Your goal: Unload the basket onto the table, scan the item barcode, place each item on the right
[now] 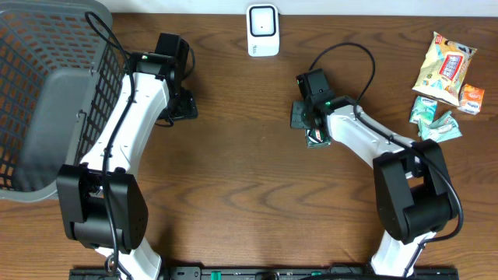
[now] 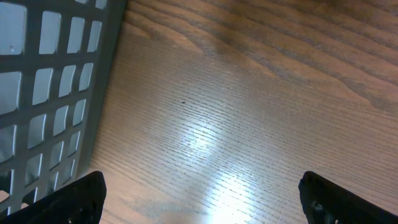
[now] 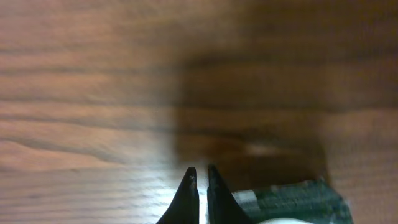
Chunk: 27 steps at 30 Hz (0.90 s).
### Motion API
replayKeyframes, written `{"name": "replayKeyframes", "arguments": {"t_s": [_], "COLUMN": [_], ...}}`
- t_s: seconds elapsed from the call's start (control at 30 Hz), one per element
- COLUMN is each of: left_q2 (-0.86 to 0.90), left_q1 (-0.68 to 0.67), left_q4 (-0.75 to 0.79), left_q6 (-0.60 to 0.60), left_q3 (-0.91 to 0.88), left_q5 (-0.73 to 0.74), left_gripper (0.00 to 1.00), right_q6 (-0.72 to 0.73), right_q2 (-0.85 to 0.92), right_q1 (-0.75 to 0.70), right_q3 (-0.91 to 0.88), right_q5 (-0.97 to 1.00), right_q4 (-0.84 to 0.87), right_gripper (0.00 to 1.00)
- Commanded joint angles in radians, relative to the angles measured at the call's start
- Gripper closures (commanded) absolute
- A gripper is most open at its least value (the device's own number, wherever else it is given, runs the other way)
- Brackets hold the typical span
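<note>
The right hand (image 3: 200, 177) is sitting slightly open, the green packet (image 1: 317, 139) lying on the counter (image 1: 249, 194) just beside it. The left hand (image 2: 202, 202) is hanging wide open by the basket (image 1: 47, 93); the white scanner (image 1: 263, 29) is standing well apart.

We see a mock shop checkout laid out on a robot test bench. A grey plastic mesh shopping basket (image 1: 31, 47) fills the upper left of the frame, a small white box-shaped barcode scanner (image 1: 263, 29) stands at the top centre, and colourful foil snack packets (image 1: 443, 68) lie at the upper right. All of it sits on a brown wood-grain table (image 1: 249, 194), with a white-and-black left robot arm (image 1: 128, 117) at lower left and a matching right robot arm (image 1: 362, 136) at lower right.
</note>
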Motion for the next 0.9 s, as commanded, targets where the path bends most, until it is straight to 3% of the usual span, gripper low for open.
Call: {"name": "replayKeyframes", "arguments": {"t_s": [0.0,0.13,0.57,0.77,0.87], "left_q2": [-0.009,-0.009,-0.009,-0.009,-0.009], "left_q1": [0.004,0.004,0.004,0.004,0.004], "left_q4": [-0.006,-0.006,-0.006,-0.006,-0.006], "left_q6": [-0.01,-0.01,-0.01,-0.01,-0.01], "left_q3": [-0.002,-0.002,-0.002,-0.002,-0.002], "left_q5": [-0.013,-0.013,-0.013,-0.013,-0.013], "left_gripper": [0.03,0.02,0.02,0.02,0.02], "right_q6": [0.021,0.021,-0.039,-0.043,-0.066], "right_q2": [0.01,0.01,-0.075,-0.134,-0.181], "right_q1": [0.002,0.002,-0.006,-0.033,-0.034], "right_q3": [-0.004,-0.003,0.035,0.04,0.051], "right_q5": [0.03,0.029,0.096,0.08,0.082], "right_q4": [-0.027,-0.085,-0.51,-0.493,-0.492], "right_gripper": [0.99,0.99,0.99,0.99,0.91]}}
